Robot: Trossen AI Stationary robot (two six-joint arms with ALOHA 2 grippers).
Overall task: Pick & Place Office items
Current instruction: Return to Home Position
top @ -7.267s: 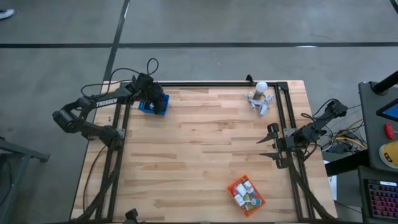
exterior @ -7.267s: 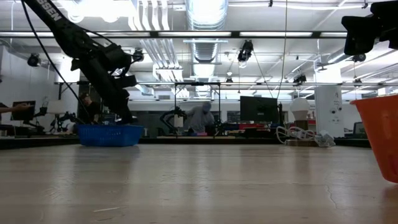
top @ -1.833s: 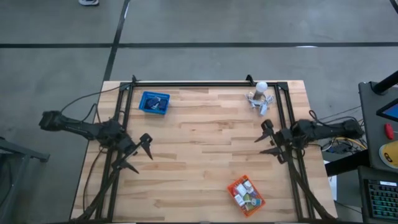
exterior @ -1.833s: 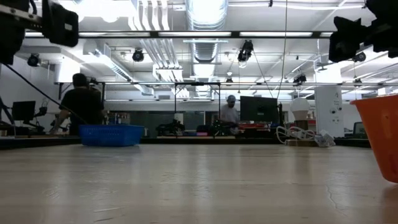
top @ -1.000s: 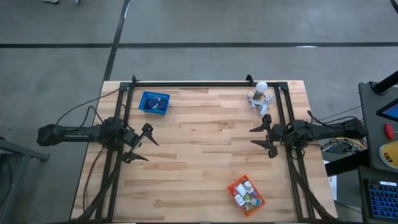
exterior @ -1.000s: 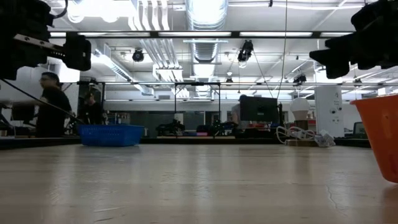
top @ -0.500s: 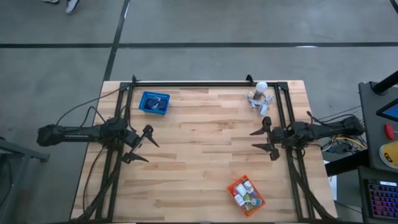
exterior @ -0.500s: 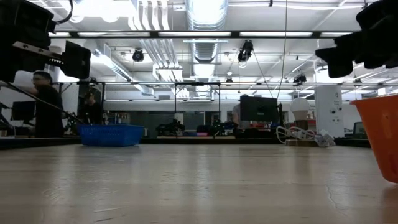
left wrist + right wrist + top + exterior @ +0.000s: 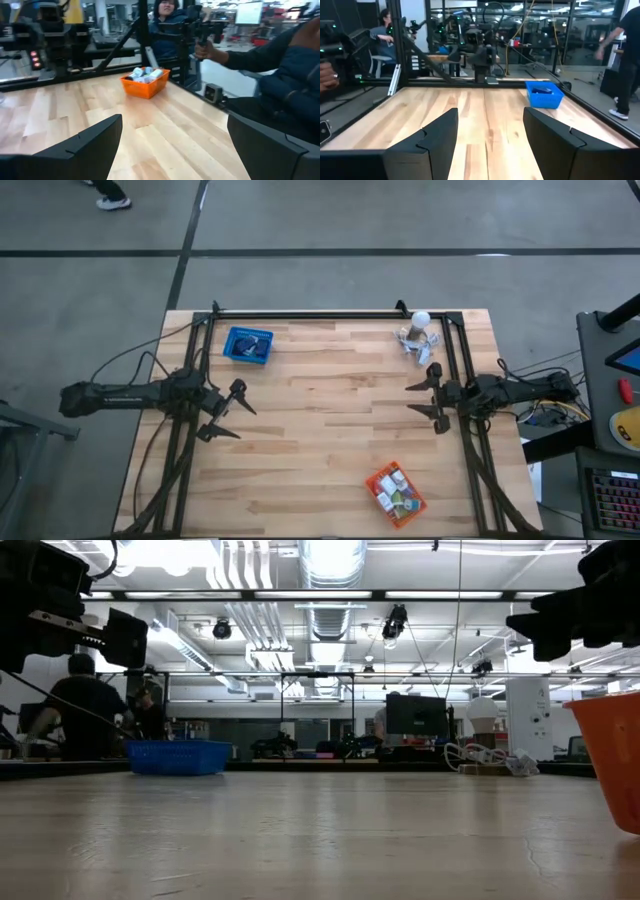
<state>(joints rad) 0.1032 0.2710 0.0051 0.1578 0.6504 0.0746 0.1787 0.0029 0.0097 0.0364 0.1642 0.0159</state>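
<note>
Seen from above, both arms are drawn back to the sides of the table [image 9: 320,440], reaching in only a little from its edges. The left gripper [image 9: 230,411] sits at the left middle of the frame, just inside the table's left edge, with its fingers spread wide and nothing between them. The right gripper [image 9: 424,400] mirrors it at the right middle, only about half open and empty. The two are well apart, with bare wood between them.

The office items [image 9: 393,490] lie heaped in the orange basket [image 9: 378,476] at the lower right of the overhead frame, near the table's front edge. The left wrist camera looks across the table at that basket [image 9: 145,88], with white and pale pieces [image 9: 145,74] showing above its rim; its own fingers [image 9: 85,142] stand far apart.

The blue basket [image 9: 247,345] sits at the upper left of the overhead frame, near the back edge. From the right wrist camera a dark block [image 9: 542,90] shows inside it [image 9: 545,99], framed by half-open fingers [image 9: 432,135].

A white light bulb on a base with a white cord rests at the upper right of the table. People [image 9: 295,75] are beyond the table's edge.
</note>
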